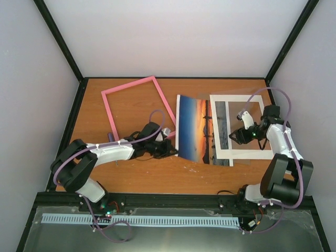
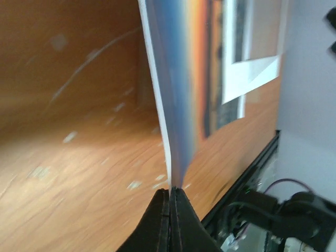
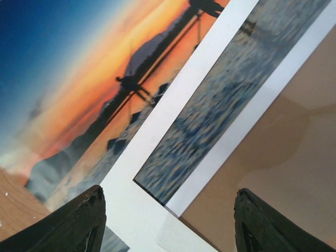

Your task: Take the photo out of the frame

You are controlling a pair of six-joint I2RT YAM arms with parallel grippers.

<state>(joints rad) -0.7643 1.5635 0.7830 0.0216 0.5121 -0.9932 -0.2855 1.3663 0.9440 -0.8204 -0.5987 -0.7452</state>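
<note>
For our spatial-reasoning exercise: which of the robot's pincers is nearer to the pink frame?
Left. The left pincer sits beside the near right corner of the frame, shut on the edge of the photo. The right pincer hangs open over the white mat, beyond the photo.

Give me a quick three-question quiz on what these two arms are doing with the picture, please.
1. True or false: the pink frame has no photo inside it.
2. What pinches the photo's edge? A. the left gripper B. a human hand C. nothing
3. Fill in: the right gripper hovers above the white mat with its jaws ___.

Key: 1 true; 2 A; 3 open.
</note>
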